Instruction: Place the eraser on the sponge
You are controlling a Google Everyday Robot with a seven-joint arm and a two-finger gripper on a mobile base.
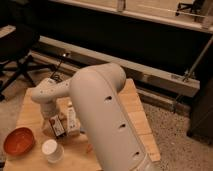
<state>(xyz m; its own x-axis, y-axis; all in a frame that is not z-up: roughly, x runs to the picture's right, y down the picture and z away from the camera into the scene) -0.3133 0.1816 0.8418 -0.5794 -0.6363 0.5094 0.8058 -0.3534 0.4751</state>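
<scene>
My gripper (51, 121) reaches down from the pale wrist over the left part of the wooden table (31, 106). The eraser (58, 128), a small dark block with a pale patch, lies right at the gripper's tip, on its right side. I cannot tell whether the gripper is touching it. The sponge is hidden, most likely behind my large forearm (102, 115), which covers the middle of the table.
A whitish tube (72, 120) lies just right of the eraser, against the forearm. A red-orange bowl (19, 141) and a white cup (51, 150) stand at the front left. A bit of orange carrot (89, 148) peeks out by the arm. An office chair (17, 50) stands at the left.
</scene>
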